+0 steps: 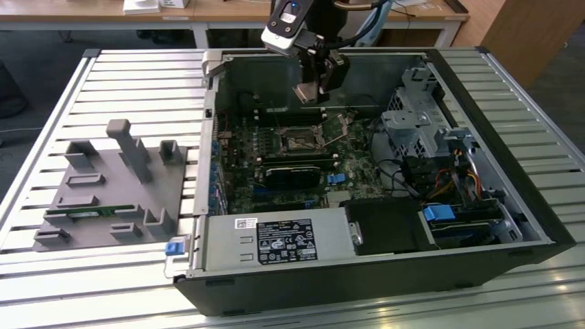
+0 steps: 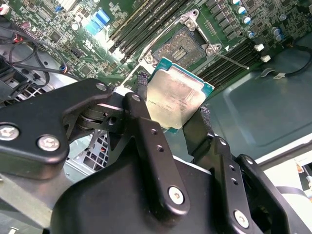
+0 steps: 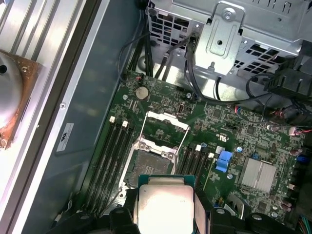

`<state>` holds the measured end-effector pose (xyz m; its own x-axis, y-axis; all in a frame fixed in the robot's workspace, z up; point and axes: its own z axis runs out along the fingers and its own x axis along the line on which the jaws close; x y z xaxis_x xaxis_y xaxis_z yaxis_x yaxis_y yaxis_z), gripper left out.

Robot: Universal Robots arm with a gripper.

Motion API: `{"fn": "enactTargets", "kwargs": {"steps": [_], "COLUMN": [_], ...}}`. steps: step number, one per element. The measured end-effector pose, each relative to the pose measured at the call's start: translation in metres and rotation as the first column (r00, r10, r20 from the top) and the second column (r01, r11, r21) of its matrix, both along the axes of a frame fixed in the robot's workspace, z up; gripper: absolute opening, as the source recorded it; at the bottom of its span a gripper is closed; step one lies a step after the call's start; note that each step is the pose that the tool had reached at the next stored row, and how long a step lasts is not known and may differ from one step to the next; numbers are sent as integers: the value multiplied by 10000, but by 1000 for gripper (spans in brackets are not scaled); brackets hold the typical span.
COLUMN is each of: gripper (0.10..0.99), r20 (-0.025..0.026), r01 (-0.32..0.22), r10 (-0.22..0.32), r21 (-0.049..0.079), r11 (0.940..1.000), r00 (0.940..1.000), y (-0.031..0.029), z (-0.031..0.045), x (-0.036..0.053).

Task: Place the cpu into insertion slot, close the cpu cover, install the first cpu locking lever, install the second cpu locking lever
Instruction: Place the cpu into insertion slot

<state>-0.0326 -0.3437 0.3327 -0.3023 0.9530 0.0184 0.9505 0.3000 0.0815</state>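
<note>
In the exterior view, the gripper [image 1: 316, 88] hangs in the upper middle of the frame, above the open computer case [image 1: 512, 199] that lies on a slatted metal table [image 1: 137, 89]. Its fingers are set wide on the cpu [image 1: 305, 93], which they hold by two opposite edges, clear of the board. The insertion slot [image 1: 297, 140] sits lower in the frame, near the centre, on the green motherboard [image 1: 242, 147] and well apart from the chip. A grey fixture block [image 1: 109, 185] lies on the table at the exterior view's left, and the power supply [image 1: 274, 240] fills the case's lower middle.

In the second wrist view, the two black fingers [image 2: 146, 131] of the gripper [image 2: 173, 114] grip the cpu [image 2: 175, 92], its pale metal top facing the camera and slightly tilted. Beyond it the insertion slot [image 2: 183, 46] lies uncovered, its dark centre bare. A thin locking lever [image 2: 234, 59] runs out from one corner of the socket.

In the first wrist view, the cpu [image 3: 165, 202] shows between the fingers of the gripper [image 3: 168, 222], just short of the insertion slot [image 3: 148, 165]. The cpu cover [image 3: 165, 127] stands flipped open on the socket's far side, with the board visible through its window. Rows of memory slots [image 3: 114, 156] flank the socket, and a blue connector [image 3: 223, 161] sits near a ribbed silvery heatsink [image 3: 258, 173].
</note>
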Motion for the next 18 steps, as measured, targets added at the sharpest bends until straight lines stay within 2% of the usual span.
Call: {"fn": "enactTargets", "kwargs": {"steps": [18], "gripper": [541], "r20": [0], "r01": [0], "r10": [0], "r21": [0], "r11": [10000], "r00": [10000], "y": [0], "z": [-33], "x": [0]}}
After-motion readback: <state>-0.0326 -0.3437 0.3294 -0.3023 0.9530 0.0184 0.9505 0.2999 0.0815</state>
